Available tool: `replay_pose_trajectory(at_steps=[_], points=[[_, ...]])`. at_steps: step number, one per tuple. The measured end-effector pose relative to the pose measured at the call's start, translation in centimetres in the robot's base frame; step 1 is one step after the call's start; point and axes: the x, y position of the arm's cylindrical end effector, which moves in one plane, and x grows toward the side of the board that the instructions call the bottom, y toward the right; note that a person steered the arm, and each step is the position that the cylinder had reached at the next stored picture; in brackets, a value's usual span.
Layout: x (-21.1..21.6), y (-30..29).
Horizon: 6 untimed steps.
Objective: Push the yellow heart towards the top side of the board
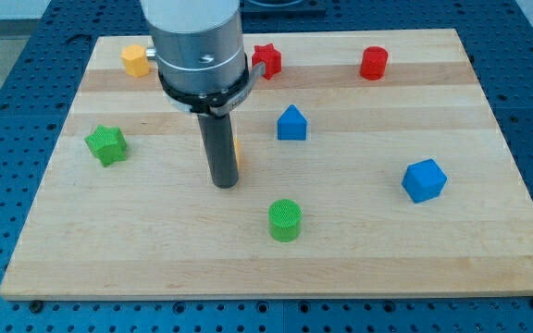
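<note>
1. The table (pixel 54 231) carries every block.
2. Our tool is a plain rod with nothing to open or clamp; my tip (pixel 225 184) sits against the yellow heart (pixel 236 153), which is mostly hidden behind it.
3. An off-centre push could let the heart slip sideways toward the blue block (pixel 291 123).
4. It could also run into the red star (pixel 267 59) above.

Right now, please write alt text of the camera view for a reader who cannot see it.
My tip rests near the middle of a wooden board, almost hiding a yellow block behind the rod. Around it lie a green star, green cylinder, two blue blocks, a red star, red cylinder and yellow hexagon.
</note>
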Motion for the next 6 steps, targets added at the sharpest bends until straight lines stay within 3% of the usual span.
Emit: replay_pose_trajectory(at_steps=[3,6], points=[[-12.5,0.8],[-16.9,-0.9]])
